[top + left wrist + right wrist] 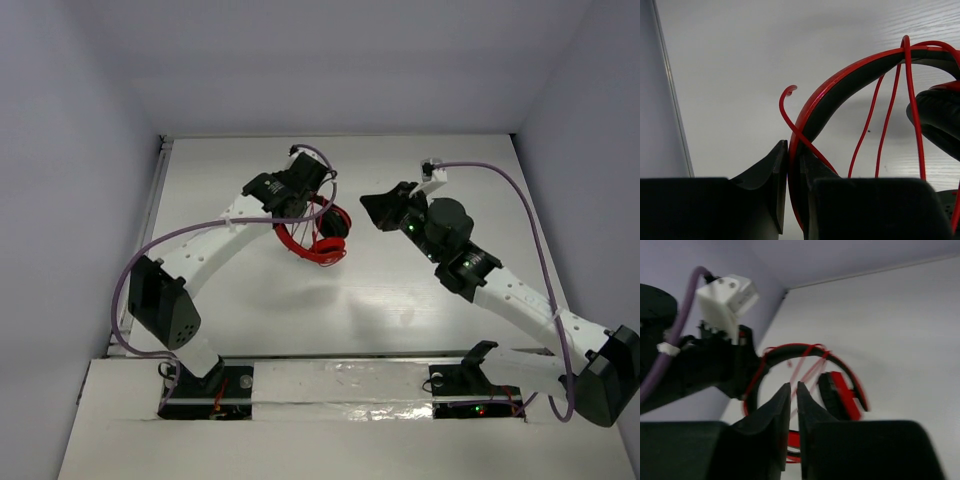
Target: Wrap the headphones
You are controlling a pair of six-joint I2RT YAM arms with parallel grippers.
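Observation:
The red headphones (322,238) hang above the table's middle, held by the headband. My left gripper (308,197) is shut on the red-and-black headband (855,75), which is clamped between the fingers (771,170). The thin red cable (890,110) runs in several strands across the band, and its loose end (788,91) curls up beside the jaws. A black ear pad (940,117) shows at the right. My right gripper (376,210) is shut and empty, a short way right of the headphones. Its wrist view shows the headband (800,347) and an earcup (842,395) beyond the fingertips (785,395).
Purple robot cables (520,190) loop along both arms. White walls close the table at the left (150,210), back and right. The left arm's wrist (715,367) sits to the left of the right gripper.

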